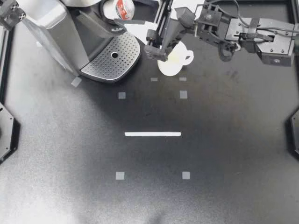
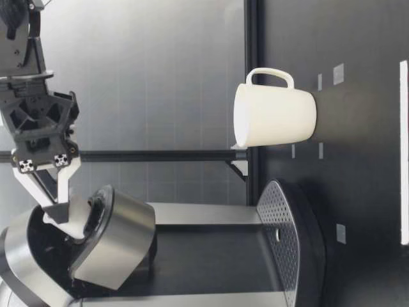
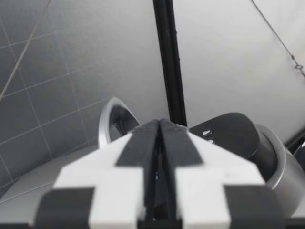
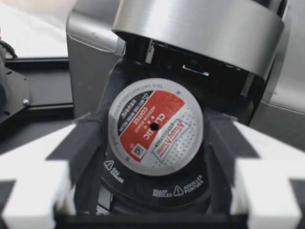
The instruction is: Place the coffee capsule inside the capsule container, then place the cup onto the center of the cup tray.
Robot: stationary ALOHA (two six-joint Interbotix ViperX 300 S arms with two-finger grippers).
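The coffee capsule (image 1: pixel 124 8), with its red and white foil lid (image 4: pixel 155 126), is held just above the black capsule container (image 4: pixel 157 191) of the coffee machine, under the raised silver lid (image 4: pixel 200 28). My right gripper (image 1: pixel 126 18) holds it, with one finger on each side of the capsule (image 4: pixel 152 129). In the low view it points down into the machine's head (image 2: pixel 61 204). The white cup (image 1: pixel 173 58) stands upright on the table (image 2: pixel 275 115), beside the perforated cup tray (image 1: pixel 105 65). My left gripper (image 1: pixel 10 15) is shut and holds nothing (image 3: pixel 159 143).
The machine's body (image 1: pixel 56 28) fills the back left of the table. My right arm (image 1: pixel 243 35) reaches across above the cup. A white strip (image 1: pixel 153 134) and small grey tape squares (image 1: pixel 121 95) mark the black table. A black frame post (image 2: pixel 251 38) stands behind the cup.
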